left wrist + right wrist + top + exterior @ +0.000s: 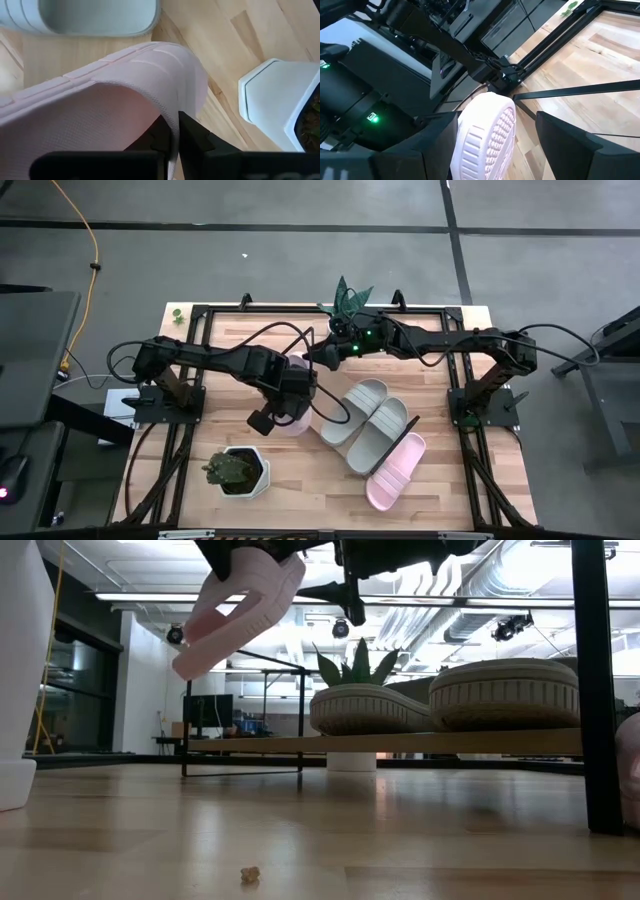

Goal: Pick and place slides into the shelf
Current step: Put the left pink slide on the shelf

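My left gripper (291, 402) is shut on a pale pink slide (240, 605), which hangs tilted in the air near the table's middle. My right gripper (313, 358) is open at that slide's far end (487, 135), with one finger on each side of the ridged sole. Two light grey slides (365, 405) (381, 430) lie soles down, side by side, on the light-wood shelf (400, 743) right of centre, and a second pink slide lies on the tabletop beside the shelf. My left gripper pinches the pink slide's wide strap at its edge (172, 112) between the two fingers (192, 132), one inside the strap's arch and one outside. The slide is lifted clear of the table and tilts, one end lower (195, 660). My right gripper: whether either finger touches the sole end cannot be told.
A white pot with a cactus-like plant (240, 470) stands near the table's near-left part, close to the left arm. A green plant (350, 298) sits at the far edge. The shelf's black wire frame (590, 690) rises at its end. A small crumb (250, 874) lies on the tabletop.
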Robot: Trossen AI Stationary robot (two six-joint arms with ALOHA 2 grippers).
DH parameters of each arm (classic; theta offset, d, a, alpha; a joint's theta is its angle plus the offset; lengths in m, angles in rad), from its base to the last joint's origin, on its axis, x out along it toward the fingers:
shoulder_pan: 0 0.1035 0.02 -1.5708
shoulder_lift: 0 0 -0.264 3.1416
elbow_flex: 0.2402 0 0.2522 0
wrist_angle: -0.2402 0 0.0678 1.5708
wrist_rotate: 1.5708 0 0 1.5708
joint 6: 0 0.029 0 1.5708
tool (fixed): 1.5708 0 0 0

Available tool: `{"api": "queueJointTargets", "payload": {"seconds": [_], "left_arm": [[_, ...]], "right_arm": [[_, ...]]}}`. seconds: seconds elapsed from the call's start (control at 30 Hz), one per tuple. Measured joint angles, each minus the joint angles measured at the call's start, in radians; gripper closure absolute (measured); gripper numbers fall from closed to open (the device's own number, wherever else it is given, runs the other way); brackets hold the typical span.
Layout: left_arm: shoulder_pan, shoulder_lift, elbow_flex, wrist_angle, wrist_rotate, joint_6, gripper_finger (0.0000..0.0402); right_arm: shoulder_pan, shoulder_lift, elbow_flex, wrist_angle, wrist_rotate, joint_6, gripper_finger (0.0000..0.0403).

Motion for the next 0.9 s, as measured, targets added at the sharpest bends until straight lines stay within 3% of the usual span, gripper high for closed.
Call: {"api": "queueJointTargets", "payload": {"seconds": [0.27,0.6,0.9], "left_arm": [[0.0,0.0,0.0,0.012,-0.004,0.027,0.0397],[0.0,0.0,0.0,0.016,-0.013,0.066,0.0391],[0.0,0.0,0.0,0.019,-0.015,0.084,0.0385]], "right_arm": [[-0.006,0.0,0.0,0.0,-0.022,-0.006,0.0146],[-0.006,0.0,0.0,-0.005,-0.082,-0.044,0.0206],[-0.011,0.0,0.0,0.0,-0.125,-0.064,0.0212]]}}
